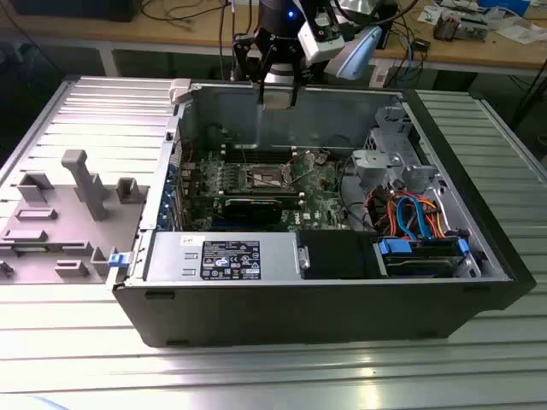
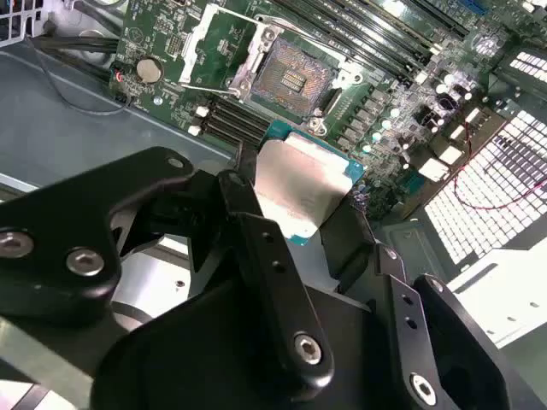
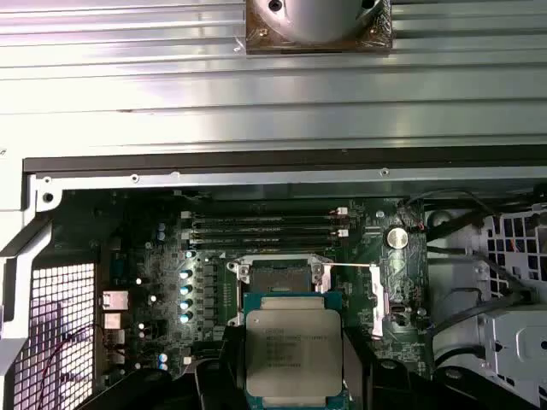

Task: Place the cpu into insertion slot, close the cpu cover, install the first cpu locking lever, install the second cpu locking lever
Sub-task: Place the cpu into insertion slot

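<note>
Within the pincer (image 2: 291,209), the cpu (image 2: 308,175), apart from the insertion slot (image 2: 291,77).

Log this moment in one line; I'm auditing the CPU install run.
gripper: shut on cpu | cpu: held clear of insertion slot, not seated | cpu cover: open

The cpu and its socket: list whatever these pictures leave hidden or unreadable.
- cpu: underside faces away in both wrist views; one edge cut off by the first wrist view's frame.
- insertion slot: partly covered by the cpu in the first wrist view.
- cpu cover: too small to make out in the exterior view.
</note>
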`<action>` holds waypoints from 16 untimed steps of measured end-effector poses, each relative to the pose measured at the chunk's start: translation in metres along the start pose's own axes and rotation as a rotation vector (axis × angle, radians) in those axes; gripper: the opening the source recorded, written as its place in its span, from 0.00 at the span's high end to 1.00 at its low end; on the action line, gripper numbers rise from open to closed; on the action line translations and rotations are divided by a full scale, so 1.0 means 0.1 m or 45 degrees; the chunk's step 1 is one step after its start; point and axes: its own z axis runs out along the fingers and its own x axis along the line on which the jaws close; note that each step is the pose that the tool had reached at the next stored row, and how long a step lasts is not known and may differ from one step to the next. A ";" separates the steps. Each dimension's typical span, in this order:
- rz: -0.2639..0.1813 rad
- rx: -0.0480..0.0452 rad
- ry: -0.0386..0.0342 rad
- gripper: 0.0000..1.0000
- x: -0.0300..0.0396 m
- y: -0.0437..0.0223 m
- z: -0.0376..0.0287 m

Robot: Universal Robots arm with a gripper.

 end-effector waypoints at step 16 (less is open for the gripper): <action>0.147 -0.002 -0.0131 0.46 0.000 -0.001 0.010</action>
